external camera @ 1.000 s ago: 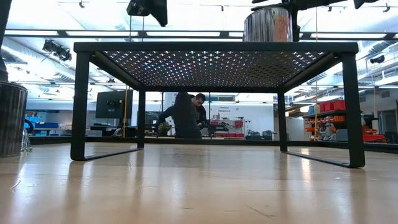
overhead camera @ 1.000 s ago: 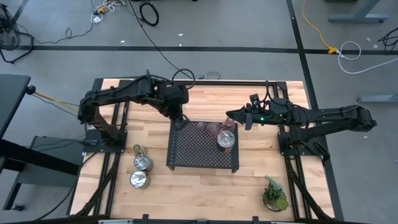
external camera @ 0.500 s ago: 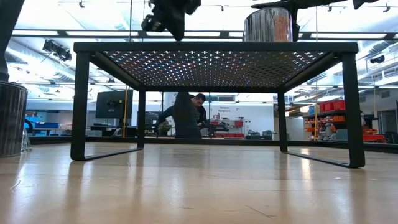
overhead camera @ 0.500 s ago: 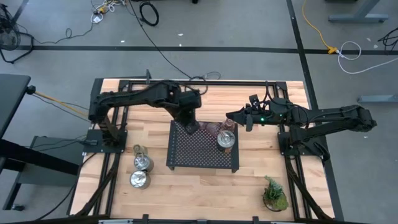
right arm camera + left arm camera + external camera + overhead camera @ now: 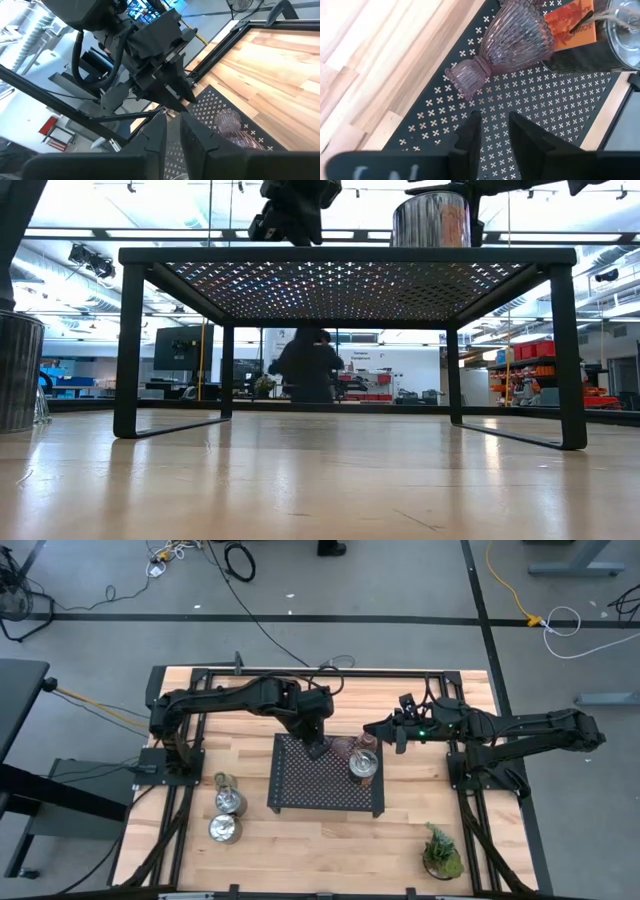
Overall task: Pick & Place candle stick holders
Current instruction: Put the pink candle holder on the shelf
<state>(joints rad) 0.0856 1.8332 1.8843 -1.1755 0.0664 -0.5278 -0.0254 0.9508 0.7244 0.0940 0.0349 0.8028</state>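
A pink ribbed glass holder (image 5: 510,45) lies on its side on the black perforated tray (image 5: 320,790), near the tray's far edge (image 5: 343,748). A silver holder (image 5: 363,764) with an orange label (image 5: 570,22) stands upright on the tray beside it and shows in the low view (image 5: 432,220). Two more silver holders (image 5: 229,798) (image 5: 224,829) stand on the table left of the tray. My left gripper (image 5: 492,127) hovers over the tray's far edge (image 5: 318,745), slightly open and empty, a short way from the pink holder's foot. My right gripper (image 5: 372,727) waits slightly open behind the tray's far right corner.
A small green potted plant (image 5: 441,852) stands at the near right. The tray stands on legs (image 5: 128,350) above the wooden table. One silver holder shows at the low view's left edge (image 5: 18,370). A person (image 5: 308,365) stands in the room beyond the table.
My left gripper has gone toward the table's right edge, from the tray's far left corner along its far edge toward the pink holder, and has come down a little. The holders have not moved.
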